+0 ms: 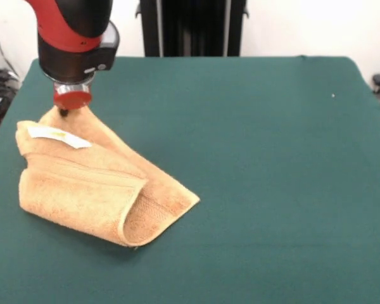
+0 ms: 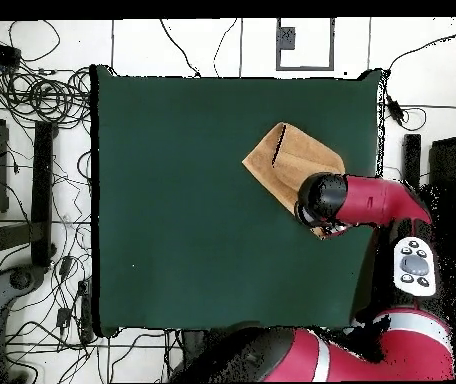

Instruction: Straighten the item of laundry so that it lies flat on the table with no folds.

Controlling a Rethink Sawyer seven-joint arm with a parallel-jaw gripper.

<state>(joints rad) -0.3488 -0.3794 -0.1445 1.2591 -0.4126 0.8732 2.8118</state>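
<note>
The item of laundry [image 1: 95,183] is an orange-tan towel, folded over itself in a rumpled heap at the left of the dark green table [image 1: 259,158]. A white tag [image 1: 54,135] shows on its top layer, and a rolled fold opens toward the front. The towel's far corner is drawn up into a peak. My gripper [image 1: 64,113] is shut on that peak, below the red wrist. From above, the towel [image 2: 287,160] lies near the table's [image 2: 192,200] right edge, and the arm's head [image 2: 322,198] hides the gripper and the corner beneath it.
The table's left edge [image 1: 0,145] runs close beside the towel. Cables and stands [image 2: 32,150] crowd the floor around the table. A black post [image 1: 193,28] stands behind the far edge.
</note>
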